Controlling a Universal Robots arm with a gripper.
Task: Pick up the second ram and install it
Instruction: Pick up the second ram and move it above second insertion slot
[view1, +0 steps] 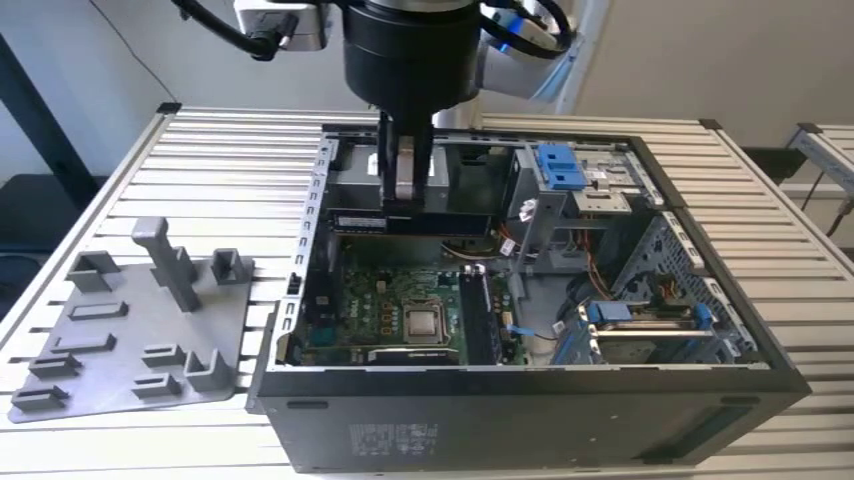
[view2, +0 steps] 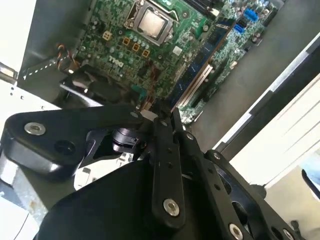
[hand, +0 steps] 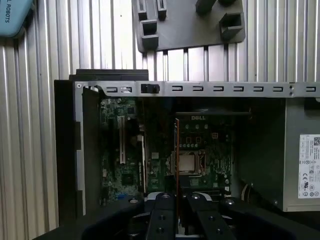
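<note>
Exterior view shows one gripper (view1: 404, 206) closed on the second ram (view1: 454, 224), held level above one motherboard (view1: 374, 300) inside one open computer case (view1: 534, 400); one grey holder tray (view1: 120, 350) lies by the bench (view1: 227, 160) edge at the exterior view's left.

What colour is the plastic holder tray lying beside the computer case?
Grey all over; the holder tray shows best in the exterior view.

We see a slatted silver metal counter (view1: 220, 170) carrying an open black computer case (view1: 534, 425), with a flat grey plastic holder tray (view1: 120, 345) with upright posts just beside it on the exterior view's left. Inside the case lies a wide green motherboard (view1: 358, 300) bearing a silver square processor (view1: 426, 323), and blue plastic drive brackets (view1: 561, 166) sit toward the exterior view's right.
</note>
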